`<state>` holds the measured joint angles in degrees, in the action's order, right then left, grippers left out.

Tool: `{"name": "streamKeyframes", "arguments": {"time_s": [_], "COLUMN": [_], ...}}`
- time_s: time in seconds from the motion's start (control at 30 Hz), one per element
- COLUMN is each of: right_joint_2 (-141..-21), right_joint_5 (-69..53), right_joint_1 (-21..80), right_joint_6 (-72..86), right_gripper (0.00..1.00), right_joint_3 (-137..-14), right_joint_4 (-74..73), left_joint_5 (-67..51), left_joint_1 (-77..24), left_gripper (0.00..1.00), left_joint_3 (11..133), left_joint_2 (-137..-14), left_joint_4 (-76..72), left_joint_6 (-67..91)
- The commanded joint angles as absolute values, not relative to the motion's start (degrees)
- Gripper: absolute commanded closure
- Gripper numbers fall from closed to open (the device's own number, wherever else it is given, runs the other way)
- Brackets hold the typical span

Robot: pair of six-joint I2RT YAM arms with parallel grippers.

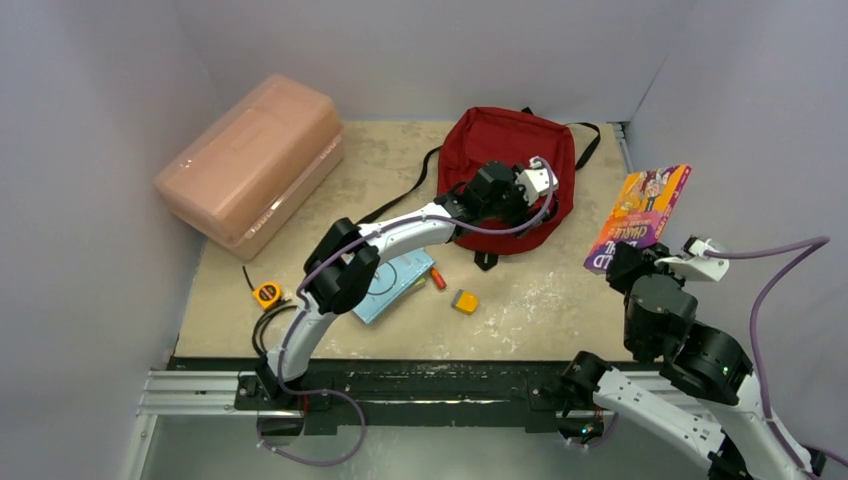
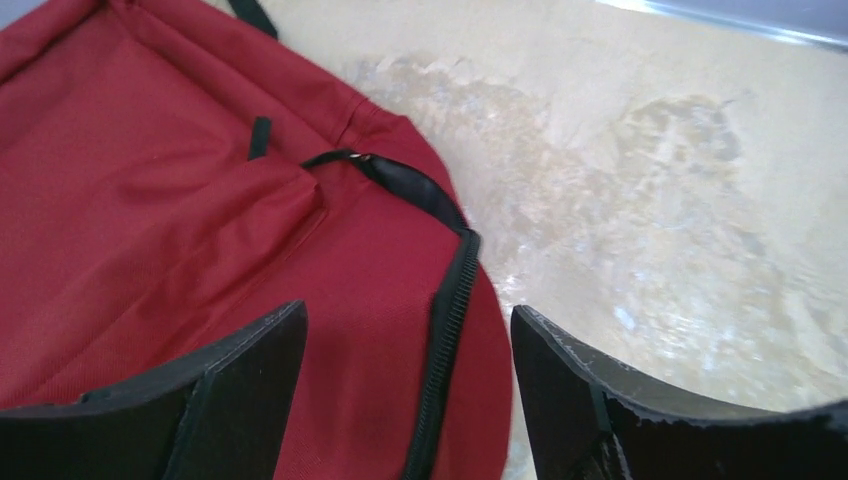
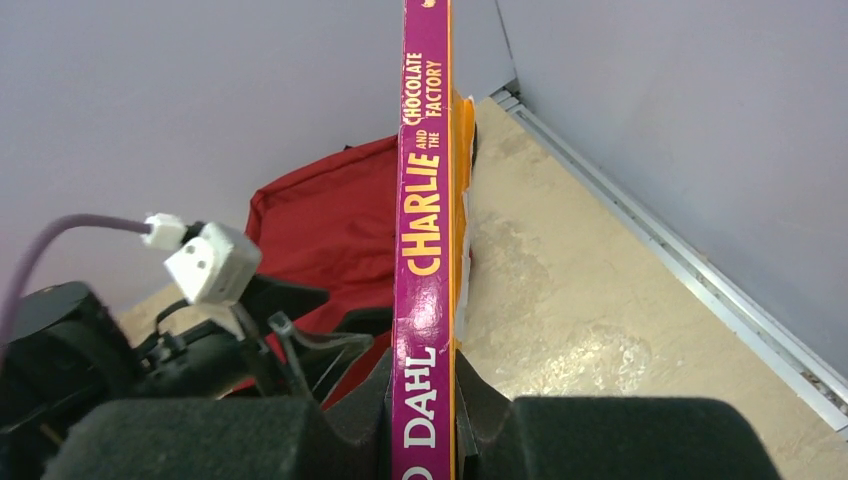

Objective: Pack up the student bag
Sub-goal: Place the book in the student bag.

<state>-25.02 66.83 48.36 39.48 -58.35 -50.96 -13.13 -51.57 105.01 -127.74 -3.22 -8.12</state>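
Dark red student bag (image 1: 505, 135) lies on the surface (image 1: 540, 310) under the spread left tool (image 2: 405, 320), seemingly untouched; the right tool (image 3: 425, 375) clenches a book (image 3: 422, 230).

Left gripper (image 1: 522, 196) over bag (image 1: 500, 130) — right gripper (image 1: 622, 262) holds book (image 1: 642, 212).

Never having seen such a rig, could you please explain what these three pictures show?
These are two robot arms bolted at the near edge of a table, each with a two-finger gripper. The wide picture comes from a fixed camera above and behind them; the others from wrist cameras. On the table lie a dark red backpack, a pink plastic box, a blue notebook, a yellow tape measure and a small yellow block. The left gripper is open over the backpack's zipper, holding nothing. The right gripper grips a book, Charlie and the Chocolate Factory.
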Motion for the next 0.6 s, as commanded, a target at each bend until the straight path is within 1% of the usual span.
{"name": "streamKeyframes", "arguments": {"time_s": [0.0,0.13,0.23,0.27,0.33,0.37,0.43,0.47,0.57], "right_joint_2": [-23.7,-23.4,-24.6,-25.3,-26.9,-27.3,-27.3,-27.1,-26.3], "right_joint_5": [63.8,60.6,55.4,51.9,46.3,43.1,37.3,35.3,31.2], "right_joint_1": [48.6,48.6,48.6,48.5,48.6,48.5,48.5,48.5,48.5], "right_joint_6": [42.1,41.9,41.5,42.0,44.9,46.7,49.4,51.3,54.8], "right_gripper": [1.0,1.0,1.0,1.0,1.0,1.0,1.0,1.0,1.0], "right_joint_3": [-58.5,-56.6,-54.8,-54.6,-53.9,-52.5,-48.8,-46.8,-42.5], "right_joint_4": [-50.3,-49.4,-48.3,-48.0,-47.4,-46.5,-42.9,-41.3,-36.8], "left_joint_5": [-5.6,-0.4,3.4,4.5,5.9,5.6,3.8,3.0,-0.3], "left_joint_1": [-51.2,-51.2,-51.2,-51.2,-51.2,-51.2,-51.2,-51.2,-51.1], "left_gripper": [0.31,0.47,0.7,0.75,0.82,0.88,0.94,1.0,1.0], "left_joint_3": [112.4,114.6,115.3,115.1,114.5,114.7,115.5,115.8,117.0], "left_joint_2": [-131.6,-132.8,-131.7,-130.8,-128.1,-126.9,-124.4,-123.2,-121.1], "left_joint_4": [-0.2,2.5,5.0,5.6,7.1,8.2,10.8,11.7,14.1], "left_joint_6": [-9.9,-11.1,-12.6,-12.8,-13.3,-13.6,-13.6,-13.3,-11.6]}}
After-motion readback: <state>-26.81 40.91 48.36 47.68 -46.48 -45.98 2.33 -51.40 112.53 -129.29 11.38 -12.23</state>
